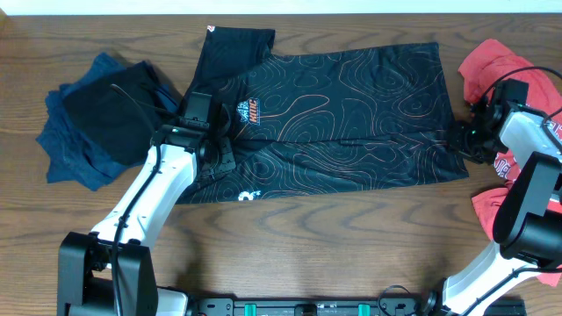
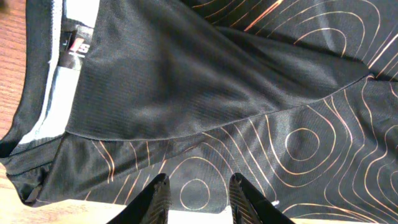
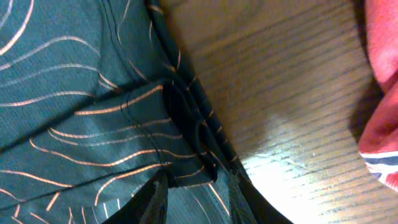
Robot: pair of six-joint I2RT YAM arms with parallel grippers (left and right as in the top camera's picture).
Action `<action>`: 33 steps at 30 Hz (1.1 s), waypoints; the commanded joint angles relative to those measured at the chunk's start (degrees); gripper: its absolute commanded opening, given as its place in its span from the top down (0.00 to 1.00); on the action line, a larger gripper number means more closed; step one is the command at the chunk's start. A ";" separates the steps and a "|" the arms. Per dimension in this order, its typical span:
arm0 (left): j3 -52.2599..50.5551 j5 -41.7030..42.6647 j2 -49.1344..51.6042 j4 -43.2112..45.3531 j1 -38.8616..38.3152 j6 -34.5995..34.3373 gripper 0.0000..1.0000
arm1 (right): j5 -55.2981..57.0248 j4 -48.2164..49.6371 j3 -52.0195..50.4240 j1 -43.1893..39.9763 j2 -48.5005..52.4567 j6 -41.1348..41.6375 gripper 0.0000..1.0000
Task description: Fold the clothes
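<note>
The clothes here are a black jersey (image 1: 351, 114) with pale contour lines, lying spread across the middle of the table, its orange-white logo (image 1: 250, 111) towards the left. My left gripper (image 1: 217, 140) is above the jersey's left part near the collar. In the left wrist view the fingers (image 2: 199, 186) are part open and empty above the fabric (image 2: 249, 112), and the collar label (image 2: 74, 46) shows at the upper left. My right gripper (image 1: 463, 140) is at the jersey's right edge. In the right wrist view its fingers (image 3: 198, 186) are closing at the hem (image 3: 186, 124), still apart.
A pile of blue clothes (image 1: 79, 140) topped by a dark garment (image 1: 118, 110) lies at the left. Red clothes (image 1: 492, 61) lie at the right edge, close behind my right arm, and show in the right wrist view (image 3: 382, 93). Bare wooden table (image 1: 351, 237) runs along the front.
</note>
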 commanded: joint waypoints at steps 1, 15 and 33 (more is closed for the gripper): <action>-0.22 -0.13 0.55 -0.04 -0.13 0.11 0.66 | -1.07 0.31 -0.33 0.44 0.35 2.10 0.71; -0.22 -0.13 0.55 -0.04 -0.13 0.09 0.66 | -1.25 1.22 -0.44 1.77 0.35 2.10 0.77; -0.22 -0.52 0.55 0.02 -0.11 0.09 0.66 | -10.43 14.03 0.70 1.64 -0.55 7.93 0.99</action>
